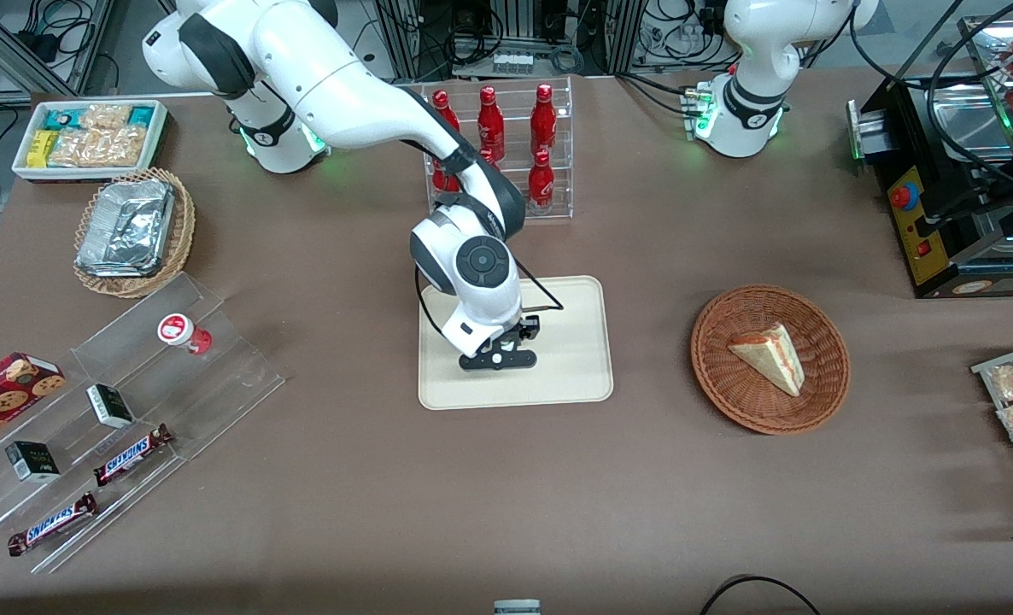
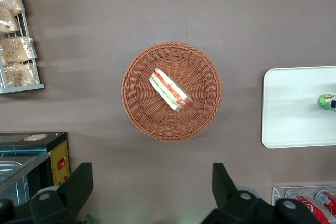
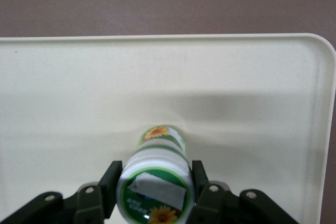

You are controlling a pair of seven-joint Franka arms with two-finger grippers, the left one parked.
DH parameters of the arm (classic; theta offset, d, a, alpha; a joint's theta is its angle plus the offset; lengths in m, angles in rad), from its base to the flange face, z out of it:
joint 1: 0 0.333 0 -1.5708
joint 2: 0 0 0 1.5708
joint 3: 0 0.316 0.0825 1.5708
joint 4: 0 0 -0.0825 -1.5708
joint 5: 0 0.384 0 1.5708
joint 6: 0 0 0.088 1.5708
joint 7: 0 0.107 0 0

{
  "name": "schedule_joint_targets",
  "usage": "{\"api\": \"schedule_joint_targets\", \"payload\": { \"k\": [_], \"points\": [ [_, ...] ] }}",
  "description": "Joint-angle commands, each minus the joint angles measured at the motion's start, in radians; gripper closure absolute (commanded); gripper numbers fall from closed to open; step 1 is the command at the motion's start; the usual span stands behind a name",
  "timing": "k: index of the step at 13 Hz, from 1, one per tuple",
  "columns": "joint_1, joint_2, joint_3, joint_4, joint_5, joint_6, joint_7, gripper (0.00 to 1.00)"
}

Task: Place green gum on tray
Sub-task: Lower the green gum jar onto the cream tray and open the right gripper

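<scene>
My right gripper (image 1: 498,359) is low over the middle of the cream-beige tray (image 1: 575,342). In the right wrist view the gripper (image 3: 155,182) is shut on the green gum (image 3: 157,150), with one finger on each side of its white-and-green lid. The bottle stands upright, with its base at or just above the tray (image 3: 79,103). In the front view the gum is hidden under the hand. The left wrist view shows the gum (image 2: 326,102) on the tray (image 2: 294,108).
A red-lidded bottle (image 1: 184,333) stands on a clear stepped stand toward the working arm's end. A wicker basket (image 1: 729,401) holding a sandwich lies toward the parked arm's end. A rack of red bottles (image 1: 515,145) stands farther from the front camera than the tray.
</scene>
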Motion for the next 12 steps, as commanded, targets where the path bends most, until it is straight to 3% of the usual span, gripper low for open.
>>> {"api": "schedule_joint_targets", "payload": {
  "k": [1, 2, 3, 4, 12],
  "points": [
    [0.004, 0.039, -0.010, 0.045, 0.016, 0.021, 0.006, 0.96],
    [0.004, 0.041, -0.010, 0.039, 0.012, 0.035, 0.006, 0.74],
    [0.004, 0.047, -0.010, 0.039, 0.010, 0.036, 0.006, 0.31],
    [0.004, 0.047, -0.010, 0.039, 0.010, 0.036, 0.005, 0.00],
    [-0.008, -0.038, -0.010, 0.019, -0.045, -0.045, -0.108, 0.00]
  ]
}}
